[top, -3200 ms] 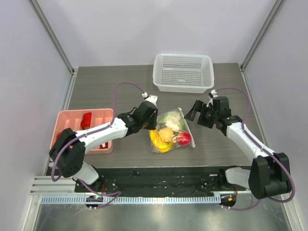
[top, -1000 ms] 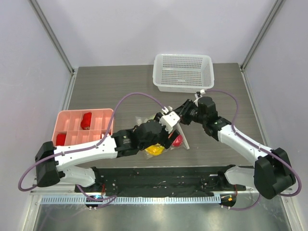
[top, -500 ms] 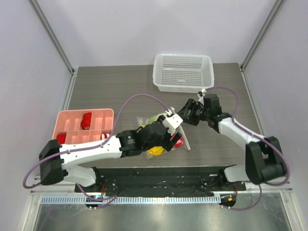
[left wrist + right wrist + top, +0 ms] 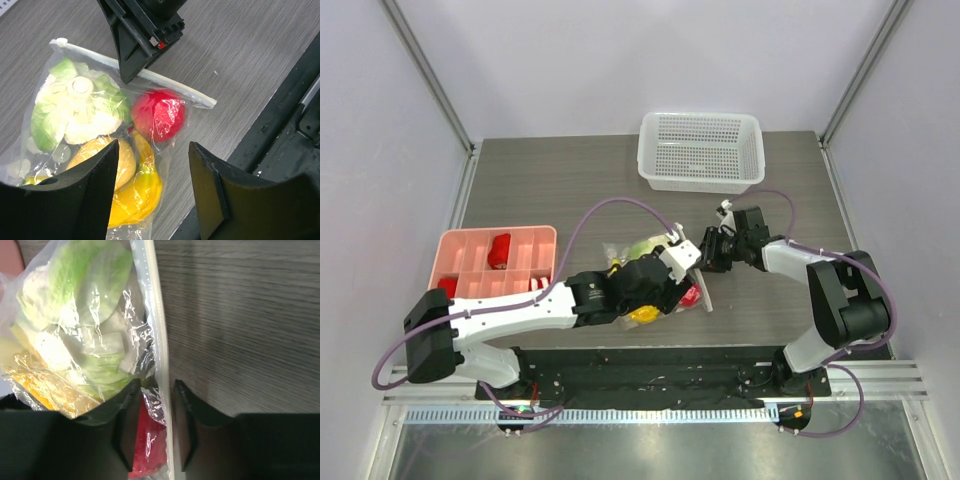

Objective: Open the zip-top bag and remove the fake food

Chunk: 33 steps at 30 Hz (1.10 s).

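Observation:
The zip-top bag lies flat on the table with the fake food inside: a white and green cauliflower, a red fruit, a banana bunch and a yellow-orange fruit. My left gripper hovers open over the bag's near corner, jaws wide apart, and hides most of the bag from above. My right gripper is at the white zip strip, its narrow-set jaws straddling strip and film with a gap still showing. From above it sits at the bag's right edge.
A white perforated basket stands at the back. A pink compartment tray holding red pieces sits at the left. The black base rail runs close along the near edge beside the bag.
My right arm has drawn in lower toward the bag's zip edge, and its jaws narrowed around the strip. The left gripper stayed over the bag and opened wider.

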Tool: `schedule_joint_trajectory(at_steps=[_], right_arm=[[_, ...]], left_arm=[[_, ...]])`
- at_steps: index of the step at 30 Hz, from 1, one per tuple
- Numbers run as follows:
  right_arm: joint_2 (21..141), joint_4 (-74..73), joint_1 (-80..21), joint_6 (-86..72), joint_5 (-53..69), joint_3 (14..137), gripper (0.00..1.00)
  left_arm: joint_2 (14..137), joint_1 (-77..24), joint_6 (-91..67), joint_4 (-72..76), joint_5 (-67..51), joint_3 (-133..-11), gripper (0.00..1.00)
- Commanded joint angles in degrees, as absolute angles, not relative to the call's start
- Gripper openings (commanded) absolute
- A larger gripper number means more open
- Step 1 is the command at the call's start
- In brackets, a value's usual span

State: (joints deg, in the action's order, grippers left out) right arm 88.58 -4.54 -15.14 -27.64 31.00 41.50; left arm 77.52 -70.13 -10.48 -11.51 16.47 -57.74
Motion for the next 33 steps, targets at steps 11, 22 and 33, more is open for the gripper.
schedule_joint_trajectory(at_steps=[11, 22, 33], right_arm=[[76.65, 2.48, -17.66, -49.46, 38.42, 41.74, 0.01], [63.82, -8.62, -19.60, -67.84, 23.05, 45.09, 0.01], [58.54, -9.23, -24.87, -79.27, 12.66, 44.74, 0.01]], left_arm=[[89.73, -81.11, 2.54, -10.65, 42.27, -66.18, 0.53], [88.42, -84.81, 7.12, 13.09, 49.39, -59.50, 0.66], [93.34, -84.81, 10.63, 18.81, 62.83, -60.47, 0.35]])
